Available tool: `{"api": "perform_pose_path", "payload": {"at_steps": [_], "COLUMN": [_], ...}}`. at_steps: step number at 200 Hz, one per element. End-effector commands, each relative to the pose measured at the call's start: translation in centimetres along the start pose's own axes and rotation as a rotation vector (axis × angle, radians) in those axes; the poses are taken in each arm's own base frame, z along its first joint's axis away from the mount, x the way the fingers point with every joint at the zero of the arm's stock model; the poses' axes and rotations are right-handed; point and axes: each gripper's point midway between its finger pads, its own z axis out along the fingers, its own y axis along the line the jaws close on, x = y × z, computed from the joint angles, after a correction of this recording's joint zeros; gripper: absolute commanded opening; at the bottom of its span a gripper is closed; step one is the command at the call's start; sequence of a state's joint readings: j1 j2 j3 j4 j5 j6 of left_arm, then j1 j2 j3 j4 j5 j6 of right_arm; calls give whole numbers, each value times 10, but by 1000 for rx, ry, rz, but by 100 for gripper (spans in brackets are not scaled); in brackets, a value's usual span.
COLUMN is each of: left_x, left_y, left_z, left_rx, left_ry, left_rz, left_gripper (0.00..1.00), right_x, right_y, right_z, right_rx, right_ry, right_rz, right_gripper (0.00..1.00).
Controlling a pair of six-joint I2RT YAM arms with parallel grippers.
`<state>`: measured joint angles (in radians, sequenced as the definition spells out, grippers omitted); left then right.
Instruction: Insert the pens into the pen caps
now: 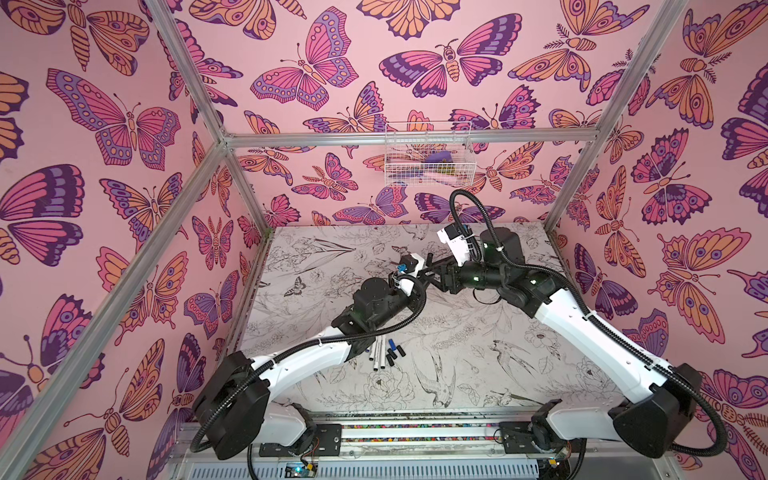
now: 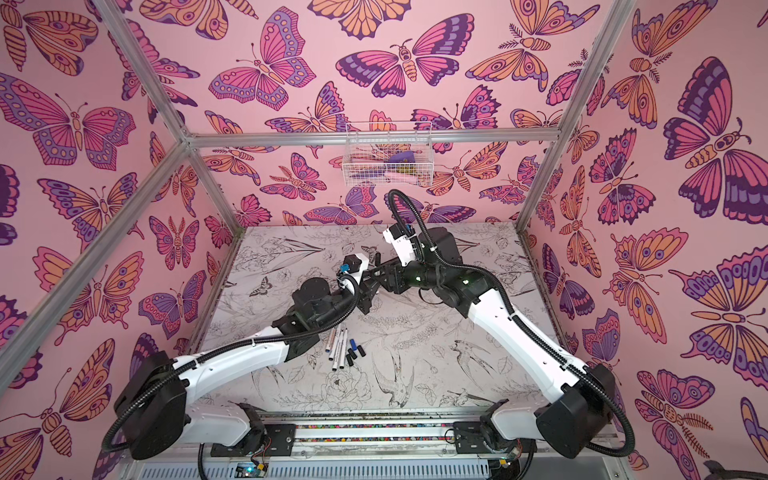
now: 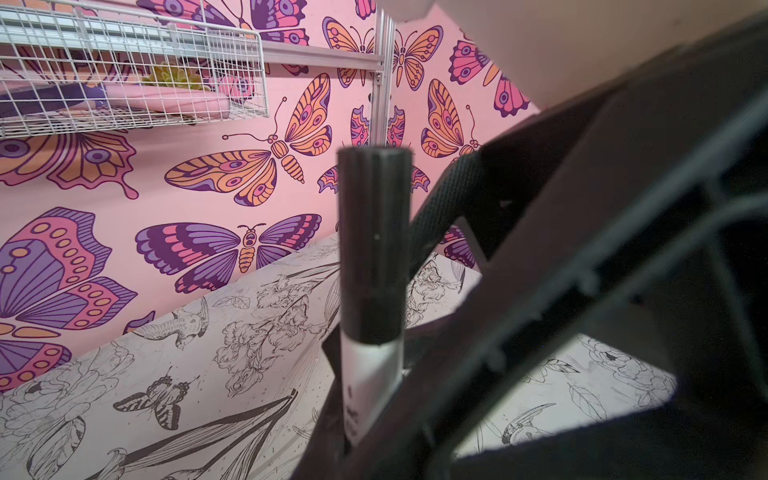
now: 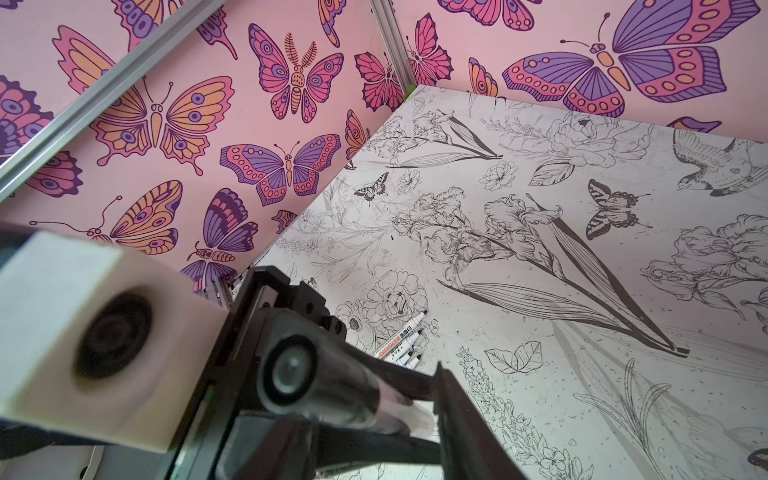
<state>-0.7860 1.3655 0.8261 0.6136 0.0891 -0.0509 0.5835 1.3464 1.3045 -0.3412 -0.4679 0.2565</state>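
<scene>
My left gripper point(image 3: 365, 419) is shut on the white barrel of a pen point(image 3: 370, 374), and a black pen cap point(image 3: 372, 241) sits on that pen's tip. My right gripper point(image 4: 374, 419) is open, with a ribbed finger point(image 3: 449, 195) just beside the cap and a gap between them. The right wrist view looks at the cap point(image 4: 291, 370) end-on. In both top views the two grippers meet above the far middle of the table point(image 1: 428, 270) point(image 2: 370, 270). Several loose pens point(image 1: 380, 353) point(image 2: 338, 347) lie by the left forearm, next to black caps point(image 1: 395, 356) point(image 2: 356, 354) and a blue cap point(image 1: 392, 344) point(image 2: 353, 344).
A white wire basket point(image 1: 428, 153) point(image 3: 124, 70) holding a few items hangs on the back wall. Pink butterfly walls and aluminium frame posts point(image 1: 191, 70) enclose the flower-printed table point(image 1: 498, 365). The left forearm point(image 1: 307, 357) hides part of the loose pens.
</scene>
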Motion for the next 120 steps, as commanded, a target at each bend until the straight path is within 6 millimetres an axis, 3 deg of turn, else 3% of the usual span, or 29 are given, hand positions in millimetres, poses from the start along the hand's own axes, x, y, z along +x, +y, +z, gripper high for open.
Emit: {"api": "perform_pose_path", "payload": {"at_steps": [1,51,120], "left_x": [-10,6,11], "left_y": [-5,-5,-5], "left_z": [-1,1,3], "left_rx": [27,29,30], "left_ry": [-64,-32,-19], "left_rz": [-10,-45,-52], "left_gripper": [0,0,0], "right_x": [-10,-25,-40], "right_y": [1,8,17], "right_z": [-6,-8,-5], "right_rx": [23,-1,-47], "right_ry": [-21,-64,-94], "right_rz": [-31,-36,-38], "right_gripper": [50,50,48]}}
